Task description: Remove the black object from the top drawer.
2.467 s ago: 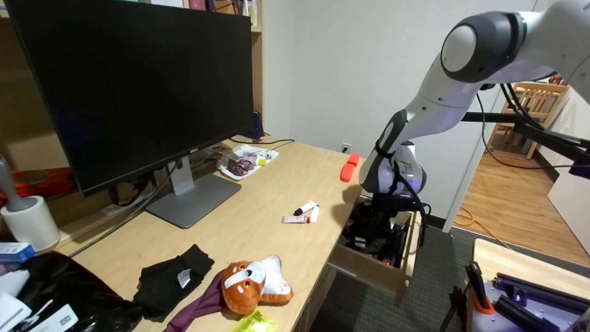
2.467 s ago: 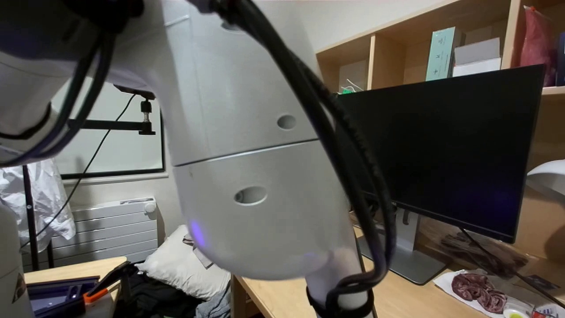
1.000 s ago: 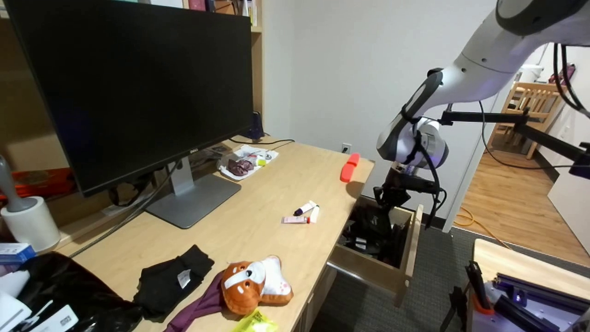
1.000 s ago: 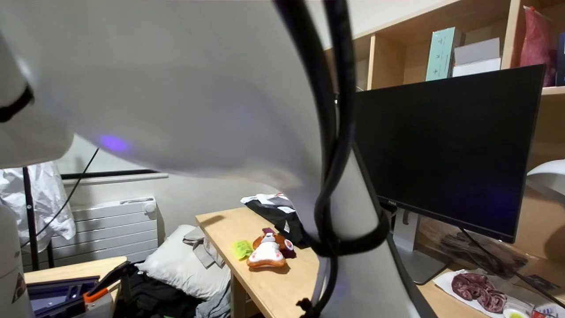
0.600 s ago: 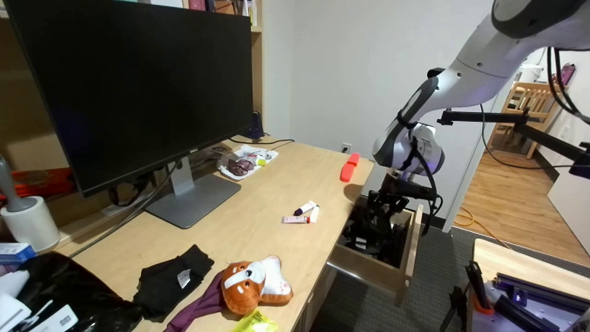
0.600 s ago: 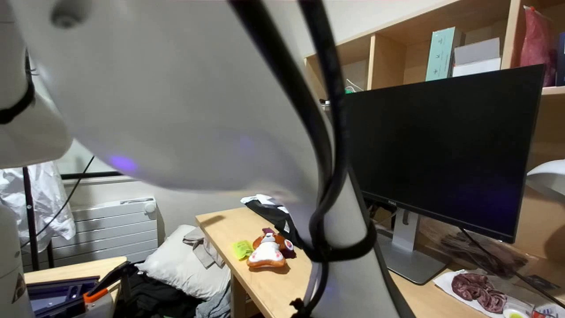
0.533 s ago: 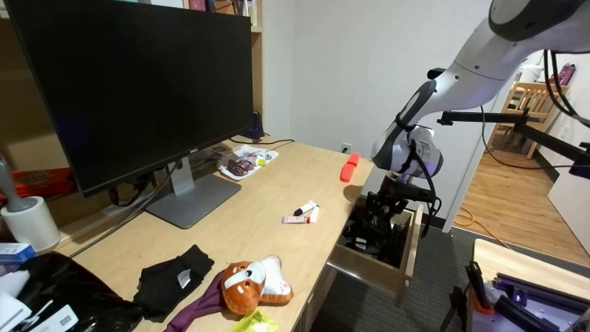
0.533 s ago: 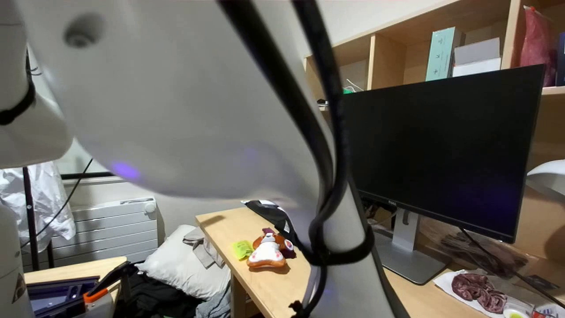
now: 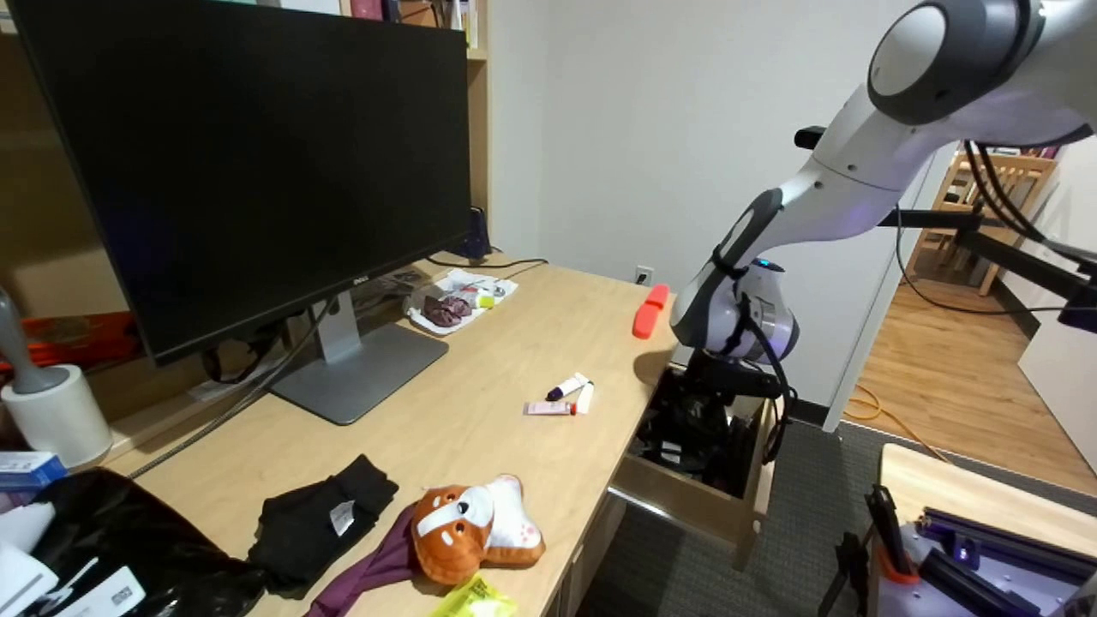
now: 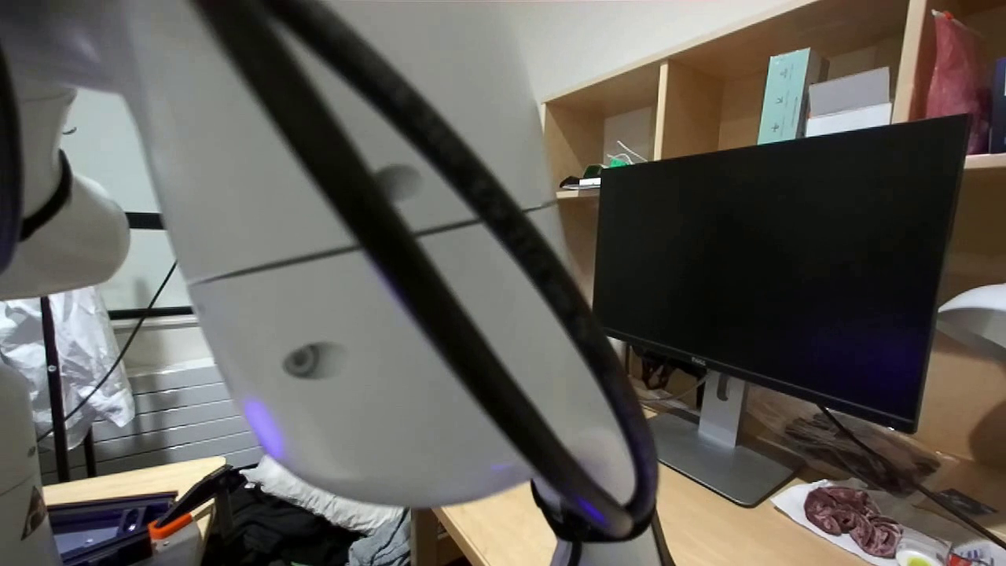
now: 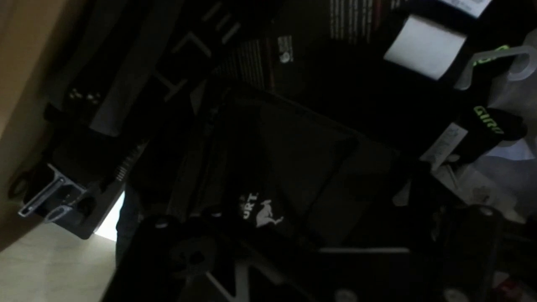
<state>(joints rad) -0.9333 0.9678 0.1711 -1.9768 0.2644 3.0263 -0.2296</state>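
We see claw (image 11: 316,209) inside pulled-out top drawer (image 9: 686,506), pointing down, fingers (image 11: 155,247) spread wide, nothing clamped that we can make out. Black object (image 11: 285,167), white animal print on it, lies in drawer right below claw, framed between fingers in wrist view; whether they touch it we cannot tell, black on black. White tag (image 11: 426,47) past object, out from claw. Desk (image 9: 506,360) just beside claw; red item (image 9: 644,319) on it near claw, plush dog (image 9: 476,527) well apart from claw.

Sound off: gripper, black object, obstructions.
Gripper open, down at the top drawer. Black object, likely the white-printed one: inside, not gripped. Dark clutter around it may snag.
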